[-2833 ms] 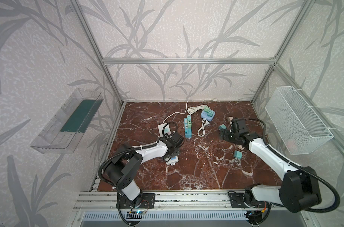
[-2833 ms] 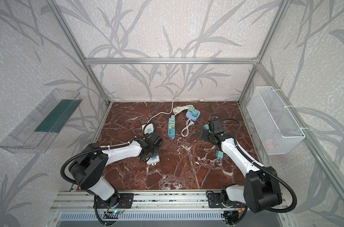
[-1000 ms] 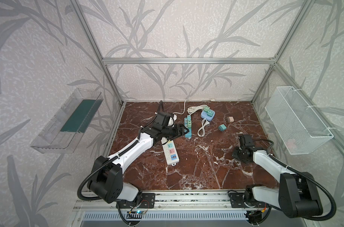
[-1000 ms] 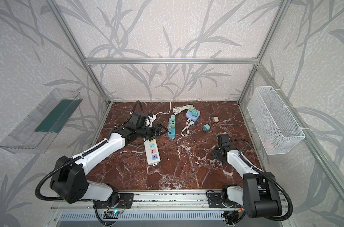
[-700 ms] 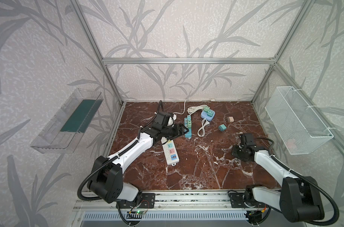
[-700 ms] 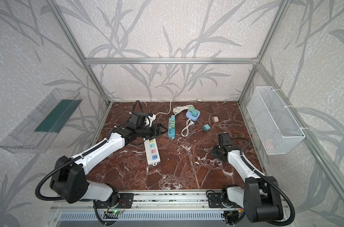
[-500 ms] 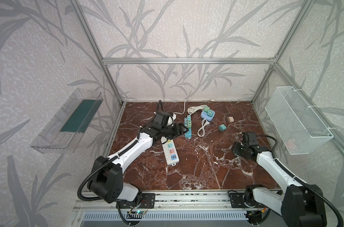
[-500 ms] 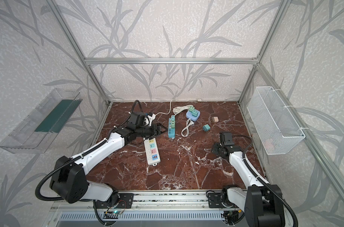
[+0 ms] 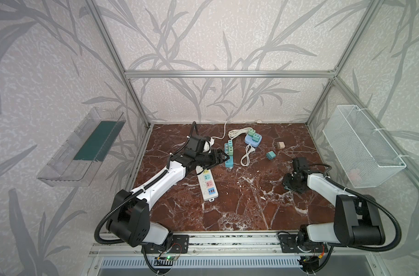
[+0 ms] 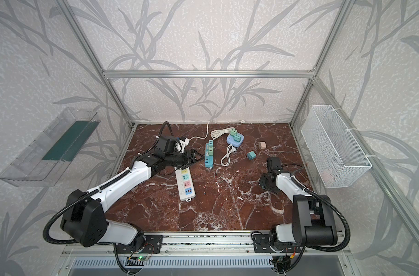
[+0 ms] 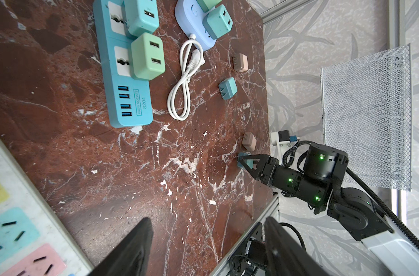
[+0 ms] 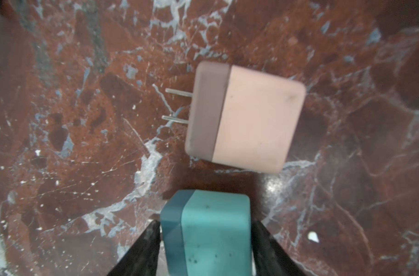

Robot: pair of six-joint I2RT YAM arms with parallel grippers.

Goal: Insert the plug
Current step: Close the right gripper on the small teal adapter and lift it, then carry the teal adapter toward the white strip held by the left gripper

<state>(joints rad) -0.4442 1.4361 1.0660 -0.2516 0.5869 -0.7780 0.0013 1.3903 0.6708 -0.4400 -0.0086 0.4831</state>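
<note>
Right end effector: fingers closing on both sides of teal plug, at the right side of the bench; cannot tell whether it is lifted or resting. Pink plug lies just beyond it. Left end effector: parted, empty, over the far end of the white power strip, well apart from the teal plug.

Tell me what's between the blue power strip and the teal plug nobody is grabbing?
A looped white cable lies between the blue power strip and that loose teal plug, seen in both top views and the left wrist view.
</note>
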